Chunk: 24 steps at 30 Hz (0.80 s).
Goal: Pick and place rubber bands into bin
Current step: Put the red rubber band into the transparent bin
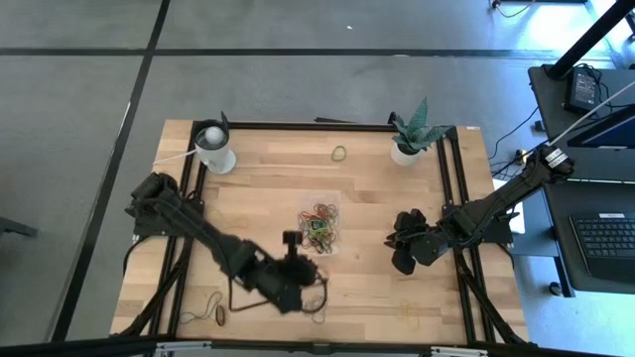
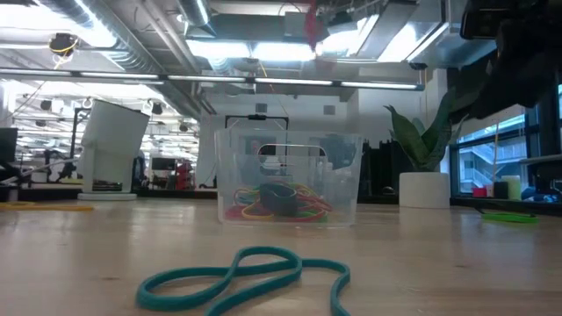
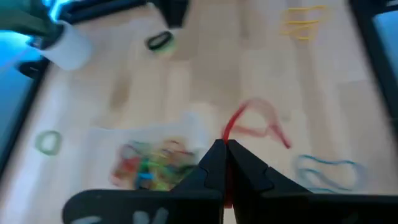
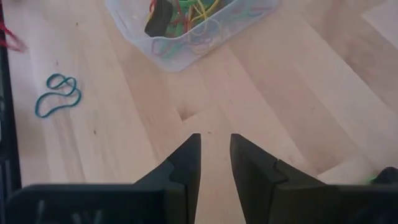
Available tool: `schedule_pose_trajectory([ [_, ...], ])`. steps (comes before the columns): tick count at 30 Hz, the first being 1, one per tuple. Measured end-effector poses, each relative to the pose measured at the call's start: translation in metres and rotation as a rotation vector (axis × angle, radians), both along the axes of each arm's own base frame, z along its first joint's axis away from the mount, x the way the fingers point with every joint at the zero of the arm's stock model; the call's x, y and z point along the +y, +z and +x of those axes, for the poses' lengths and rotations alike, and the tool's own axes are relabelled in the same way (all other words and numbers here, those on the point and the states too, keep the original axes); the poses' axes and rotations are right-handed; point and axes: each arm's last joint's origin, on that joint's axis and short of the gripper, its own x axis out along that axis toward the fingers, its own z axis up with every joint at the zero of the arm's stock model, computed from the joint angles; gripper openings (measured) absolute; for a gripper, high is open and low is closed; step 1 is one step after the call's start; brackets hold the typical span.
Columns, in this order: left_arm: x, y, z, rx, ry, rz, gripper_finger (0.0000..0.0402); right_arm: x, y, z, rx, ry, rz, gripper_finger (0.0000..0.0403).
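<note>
Near the bench's front edge, the left claw point(image 3: 225, 149) is clenched on a red rubber band point(image 3: 249, 121); carry it fully over the bin point(image 1: 319, 224) before releasing. The low and right wrist views show the bin's walls. Right claw point(image 4: 215, 146), parted, grasping nothing, waits beside it.

left gripper point(image 3: 225, 149): jaws pinched together | right gripper point(image 4: 215, 144): jaws parted, idle
</note>
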Motion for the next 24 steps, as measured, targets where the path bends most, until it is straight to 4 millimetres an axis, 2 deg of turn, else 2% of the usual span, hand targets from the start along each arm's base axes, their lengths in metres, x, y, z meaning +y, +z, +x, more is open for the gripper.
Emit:
schedule_pose_trajectory([
  [3, 0.025, 0.004, 0.011, 0.019, -0.001, 0.050, 0.0003, 0.001, 0.001, 0.001, -0.014, 0.000, 0.009, 0.0090],
  [7, 0.056, 0.002, 0.026, 0.102, -0.086, 0.034, 0.0003, 0.002, 0.003, 0.003, -0.044, -0.001, 0.029, 0.0090],
  [13, 0.089, -0.018, 0.042, 0.252, -0.136, 0.025, 0.0003, 0.002, 0.005, 0.005, -0.093, -0.084, 0.064, 0.0090],
  [17, 0.103, -0.035, 0.047, 0.374, -0.158, 0.009, 0.0003, 0.001, 0.005, 0.005, -0.112, -0.135, 0.080, 0.0090],
  [24, 0.114, -0.060, 0.061, 0.422, -0.096, -0.008, 0.0016, 0.001, 0.007, 0.007, -0.144, -0.158, 0.069, 0.0090],
])
